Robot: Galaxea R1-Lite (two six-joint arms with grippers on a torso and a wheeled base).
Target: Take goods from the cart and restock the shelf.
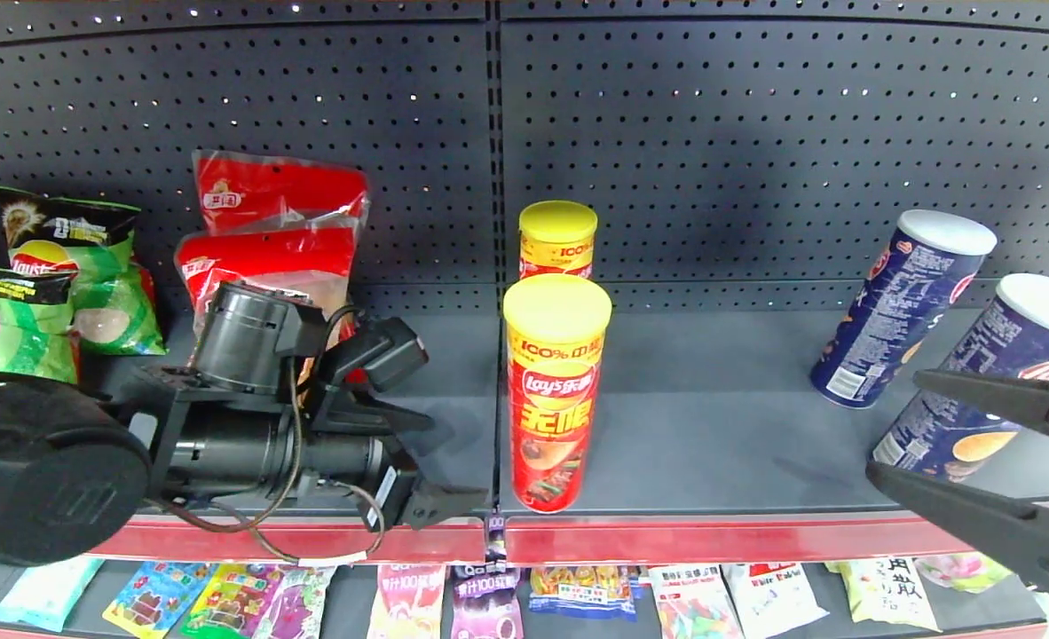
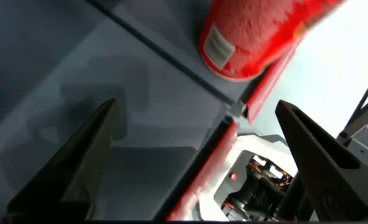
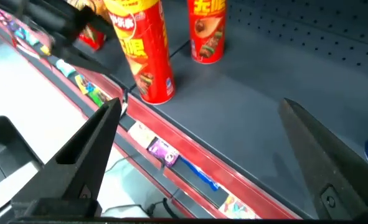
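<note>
The grey metal shelf (image 1: 711, 444) holds a tall red, yellow-lidded chip can (image 1: 556, 390), upright. The left gripper (image 1: 436, 461) is just beside it and the right gripper (image 1: 977, 444) is farther away; both are wide open and empty.

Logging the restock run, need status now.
Left tool open, empty, beside front red can. Right tool open, empty, by nearer blue can. Red can upright at shelf edge. Nothing blocking.

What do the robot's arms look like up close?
The left arm is chunky and black, with a round grey drum, a looping dark cable and a small white label. The left end effector and right end effector each have two flat, black, pointed fingers, like big tweezers.
</note>
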